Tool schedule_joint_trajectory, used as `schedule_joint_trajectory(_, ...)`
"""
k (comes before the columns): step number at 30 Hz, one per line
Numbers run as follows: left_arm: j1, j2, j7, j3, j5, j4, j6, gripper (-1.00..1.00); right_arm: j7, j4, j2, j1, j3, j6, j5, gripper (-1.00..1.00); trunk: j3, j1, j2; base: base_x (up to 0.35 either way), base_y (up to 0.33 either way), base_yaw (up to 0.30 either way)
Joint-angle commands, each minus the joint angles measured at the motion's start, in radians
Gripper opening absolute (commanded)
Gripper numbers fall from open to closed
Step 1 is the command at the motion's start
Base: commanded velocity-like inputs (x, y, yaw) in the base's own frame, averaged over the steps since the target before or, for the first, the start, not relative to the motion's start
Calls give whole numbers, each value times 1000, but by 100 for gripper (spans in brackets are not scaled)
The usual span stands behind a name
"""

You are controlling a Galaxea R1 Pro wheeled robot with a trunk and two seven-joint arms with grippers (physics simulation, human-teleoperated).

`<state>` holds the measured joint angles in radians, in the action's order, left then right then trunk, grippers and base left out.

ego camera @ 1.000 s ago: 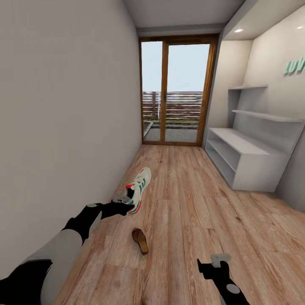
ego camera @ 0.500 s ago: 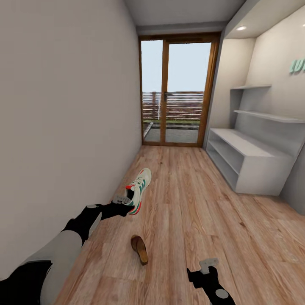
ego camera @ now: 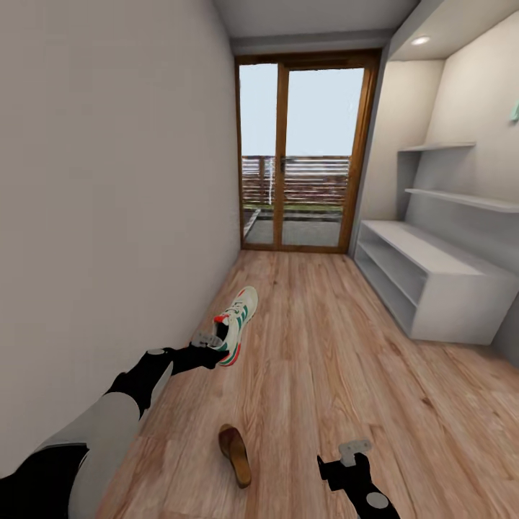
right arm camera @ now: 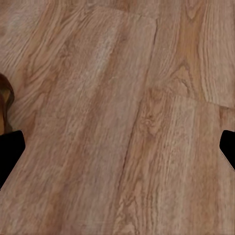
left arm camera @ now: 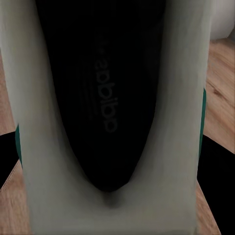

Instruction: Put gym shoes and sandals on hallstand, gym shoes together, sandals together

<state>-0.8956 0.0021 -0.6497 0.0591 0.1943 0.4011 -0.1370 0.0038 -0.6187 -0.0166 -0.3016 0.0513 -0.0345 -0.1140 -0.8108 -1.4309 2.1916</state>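
Observation:
One white gym shoe [ego camera: 238, 318] with green stripes and a red heel patch hangs above the corridor floor [ego camera: 324, 360], close to the left wall. My left gripper [ego camera: 213, 338] is shut on its heel end. The left wrist view looks straight into the gym shoe's dark insole [left arm camera: 110, 98]. One brown sandal [ego camera: 236, 454] lies flat on the planks in front of me. My right gripper [ego camera: 353, 454] hovers low to the right of that sandal, open and holding nothing. In the right wrist view its dark fingertips [right arm camera: 11, 149] stand wide apart over bare planks, with the sandal's edge [right arm camera: 4, 100] at the frame border. The grey hallstand [ego camera: 432, 277] stands along the right wall.
A plain white wall [ego camera: 108, 216] runs close along my left arm. Glass doors in a wooden frame [ego camera: 306, 155] close the far end of the corridor. Floating grey shelves [ego camera: 461, 198] hang above the hallstand's bench.
The camera has moved: sandal sits lower in the picture, hallstand further right. My right gripper has shifted left and lower. The left gripper keeps its hold on the gym shoe.

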Motion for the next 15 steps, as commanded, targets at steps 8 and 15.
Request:
schedule_joint_trajectory(8,0,-1,-7,7,4,2,-8,-100,1,-1,1,-1,-2,-9,-10,100,-1,0,0,337,0,0)
schedule_joint_trajectory(15,0,0,-7,7,4,2,-7,-100,1,0,2,-1,-2,-26,-10,100,-1,0,0,336,0,0)
